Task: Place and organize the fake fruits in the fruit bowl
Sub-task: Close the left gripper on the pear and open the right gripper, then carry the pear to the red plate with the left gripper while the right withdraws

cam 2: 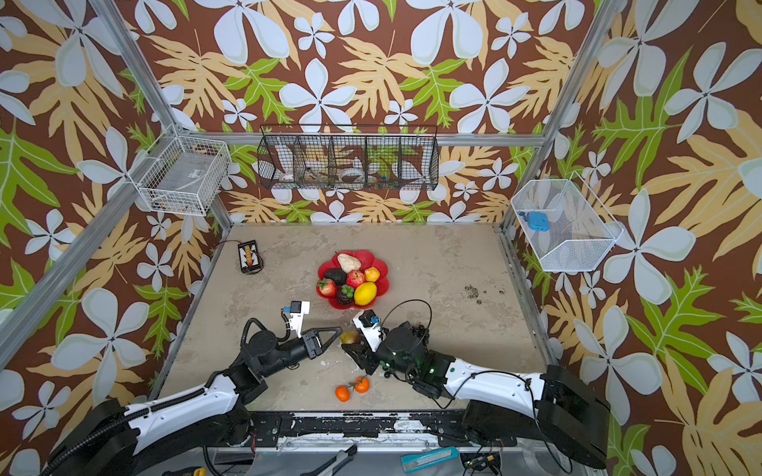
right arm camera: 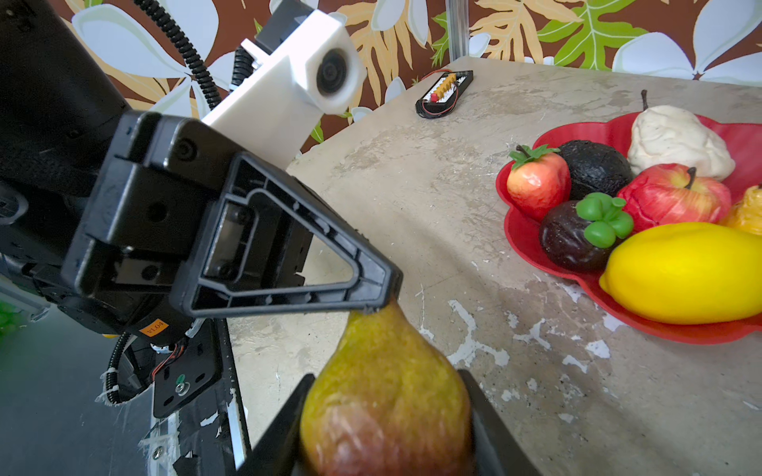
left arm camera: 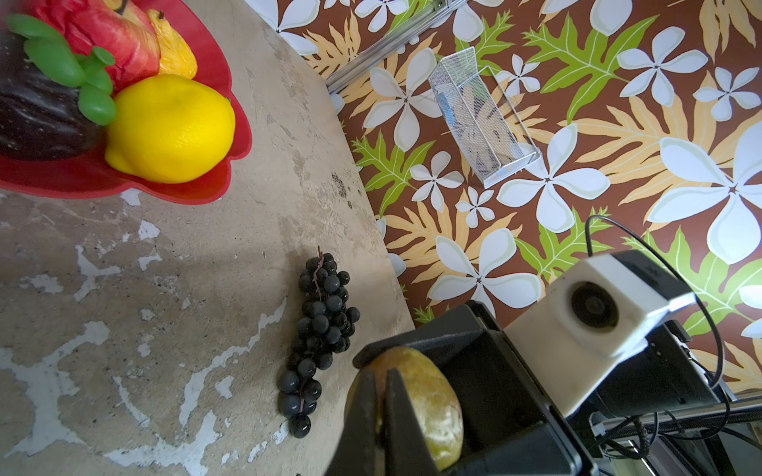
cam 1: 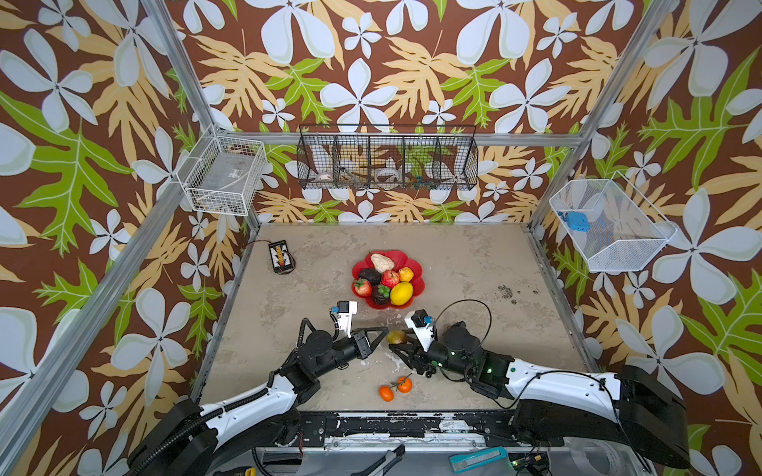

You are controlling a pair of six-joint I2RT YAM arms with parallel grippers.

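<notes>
1. Black plastic left gripper (cam 1: 384, 331): jaws closed at the narrow stem end of the green-yellow plastic pear with a russet base (cam 1: 396, 337). The stem itself is hidden between the tips, so a pinch on it is judged, not seen.
2. Black right gripper (right arm camera: 386, 377): jaws part-spread and opening around the pear's wide lower body, one finger on either side.
3. Pear: carried between the two grippers, apparently clear of the mottled grey table (cam 1: 474, 268). Its long axis runs from gripper to gripper, neck toward the left arm, base toward the right.
4. Glossy red scalloped plastic fruit bowl (cam 1: 418, 270): near, lying beyond both grippers toward the back wall. Its near rim is closest to the left gripper's tip. Contents include a yellow lemon (cam 1: 401, 293) at the near edge, a red apple (cam 1: 389, 278) and a pale beige pear (cam 1: 382, 262).
5. Black grape bunch (left arm camera: 319, 325): loose on the table beside the right arm.
6. Two small oranges on a shared stalk (cam 1: 404, 384): loose near the front edge, between the arms.
7. Judgement: a handover of the pear is under way. Whichever gripper keeps it must carry it away from the front edge, past the lemon.
</notes>
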